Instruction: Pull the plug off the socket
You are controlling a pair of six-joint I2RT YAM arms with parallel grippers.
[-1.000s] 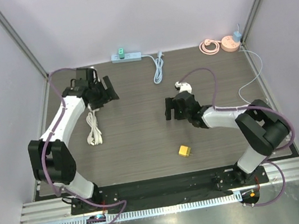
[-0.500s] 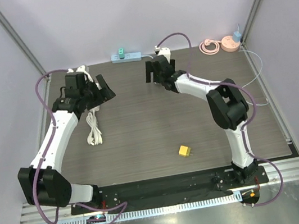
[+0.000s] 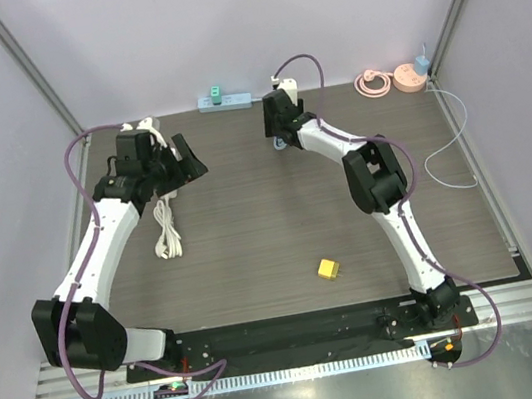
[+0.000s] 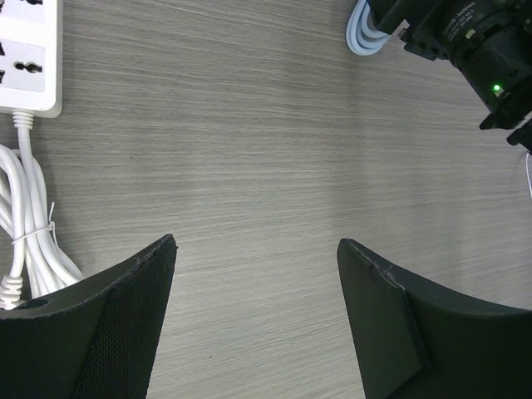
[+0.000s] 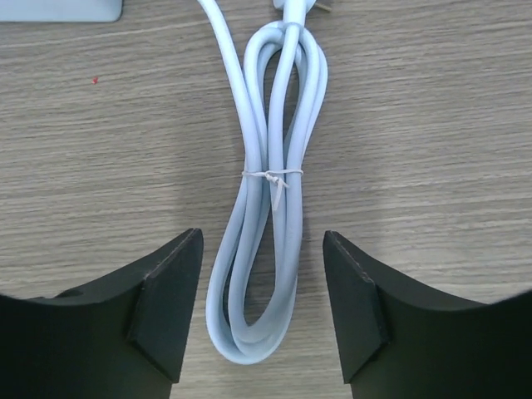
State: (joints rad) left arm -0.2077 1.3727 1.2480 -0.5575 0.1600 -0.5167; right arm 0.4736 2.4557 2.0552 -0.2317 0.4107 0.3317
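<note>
You see a dark wood-grain table (image 3: 254,252) enclosed by plain pale lilac walls (image 3: 218,25) and grey metal corner posts (image 3: 29,70), evenly lit.

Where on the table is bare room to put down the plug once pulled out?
The widest bare patch is in the middle, between the white cord bundle and the right arm, beyond the yellow adapter. The back edge is crowded: power strip, blue cable coil, left tool and right tool.
</note>
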